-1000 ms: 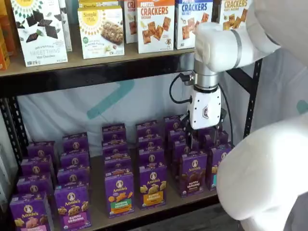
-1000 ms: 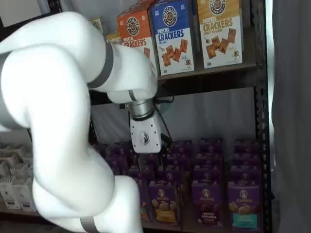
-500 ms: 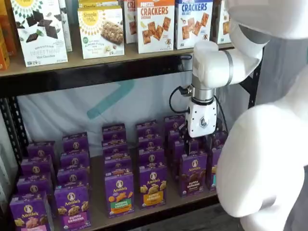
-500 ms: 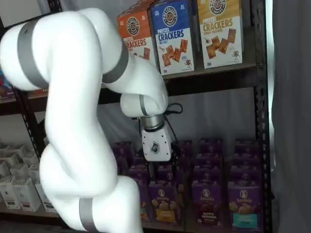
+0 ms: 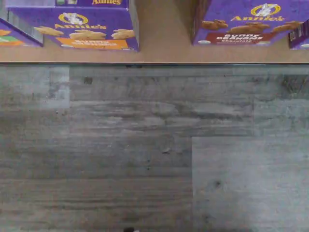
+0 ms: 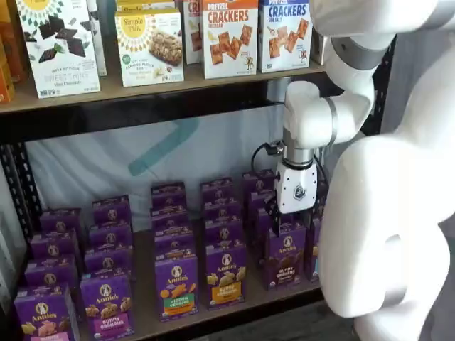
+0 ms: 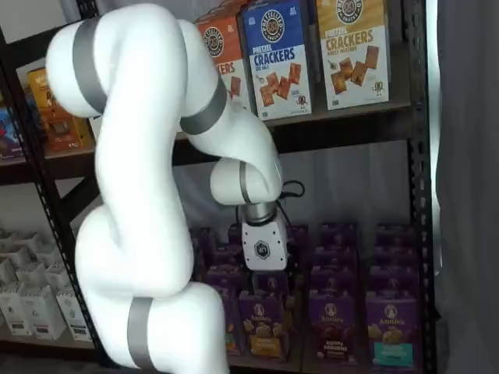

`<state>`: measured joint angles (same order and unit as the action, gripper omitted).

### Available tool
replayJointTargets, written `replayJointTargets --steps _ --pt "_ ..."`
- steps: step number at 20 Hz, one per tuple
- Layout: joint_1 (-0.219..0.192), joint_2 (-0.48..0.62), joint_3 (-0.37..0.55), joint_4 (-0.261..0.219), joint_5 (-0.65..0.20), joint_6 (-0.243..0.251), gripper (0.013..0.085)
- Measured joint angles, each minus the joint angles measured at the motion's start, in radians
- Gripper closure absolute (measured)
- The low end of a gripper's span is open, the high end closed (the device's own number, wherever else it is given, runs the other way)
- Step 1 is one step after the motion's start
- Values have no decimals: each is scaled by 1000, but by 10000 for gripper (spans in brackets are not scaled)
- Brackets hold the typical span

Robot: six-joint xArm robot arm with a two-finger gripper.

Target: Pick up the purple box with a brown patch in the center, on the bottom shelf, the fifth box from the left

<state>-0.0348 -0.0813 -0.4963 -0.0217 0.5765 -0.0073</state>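
Observation:
The purple box (image 6: 286, 257) with a brown strip stands upright at the front of the bottom shelf (image 6: 143, 250), in the front row of purple Annie's cartons. It also shows in a shelf view (image 7: 331, 325) and in the wrist view (image 5: 243, 25), at the shelf board's edge (image 5: 164, 43). My gripper (image 6: 293, 219) hangs fingers down out in front of the shelf, over the floor. Its black fingers stand apart with purple cartons showing between them, and nothing is held. In a shelf view the gripper (image 7: 270, 275) shows above the cartons to the left of the box.
An orange-strip carton (image 6: 226, 274) and a green-strip carton (image 6: 176, 285) stand left of the box, and a teal-strip one (image 7: 392, 329) right of it. Cracker boxes (image 6: 229, 35) fill the shelf above. A black upright (image 6: 370, 153) stands at the right. Grey plank floor (image 5: 154, 145) lies below the shelf.
My gripper has come down in front of the shelf, and the arm's big white links have swung round it.

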Motion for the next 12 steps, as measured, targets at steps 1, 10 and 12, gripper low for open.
replayJointTargets --steps 1,10,12 --pt "-3 23 -8 -1 -18 -2 130" --pt "-21 174 -80 -46 -108 19 130" --pt "-25 206 -97 -48 -125 17 130"
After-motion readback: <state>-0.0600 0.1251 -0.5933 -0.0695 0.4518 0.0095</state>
